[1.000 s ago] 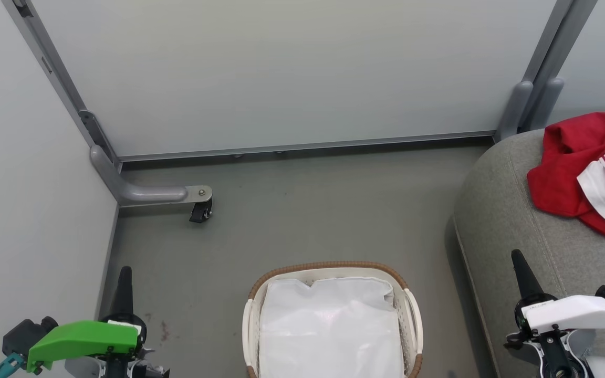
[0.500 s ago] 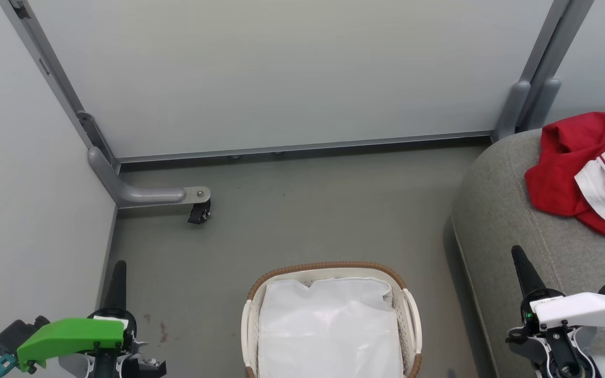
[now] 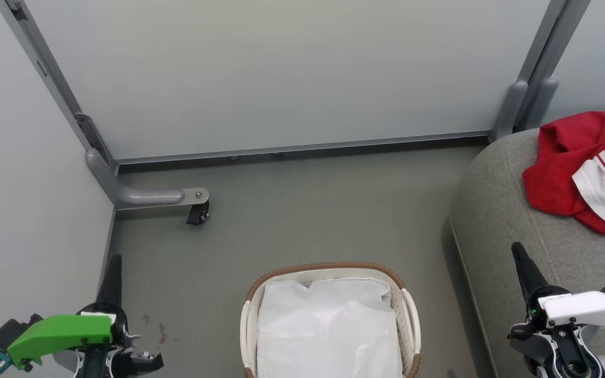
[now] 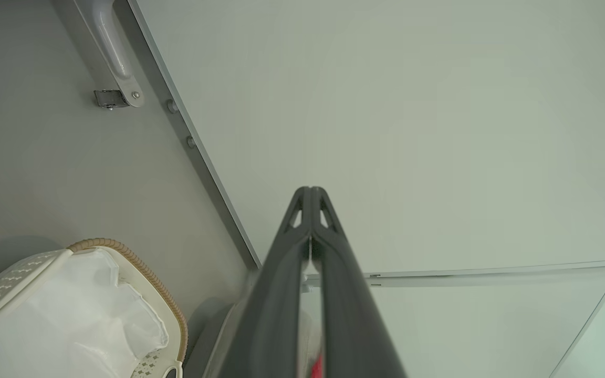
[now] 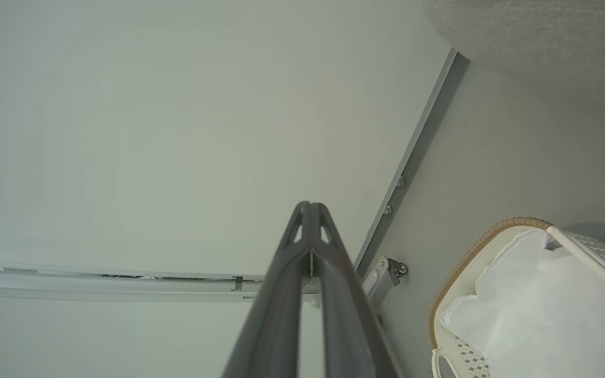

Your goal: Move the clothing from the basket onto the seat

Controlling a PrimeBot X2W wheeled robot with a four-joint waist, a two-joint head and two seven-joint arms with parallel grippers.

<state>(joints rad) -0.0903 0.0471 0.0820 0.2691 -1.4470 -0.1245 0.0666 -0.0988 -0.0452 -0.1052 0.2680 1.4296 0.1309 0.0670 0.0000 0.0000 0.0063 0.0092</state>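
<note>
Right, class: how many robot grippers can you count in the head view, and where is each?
2. The left gripper sits lower left, above the floor beside the wall; the right gripper sits lower right, over the grey seat. Both are shut and empty.

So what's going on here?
A two-armed robot's job is moving laundry. The bright red sports clothing with white striped trim lies on the large grey fabric seat. The oval white plastic basket with a brown woven rim holds its white liner, no red visible inside. Both pairs of jaws are shut, holding nothing.
</note>
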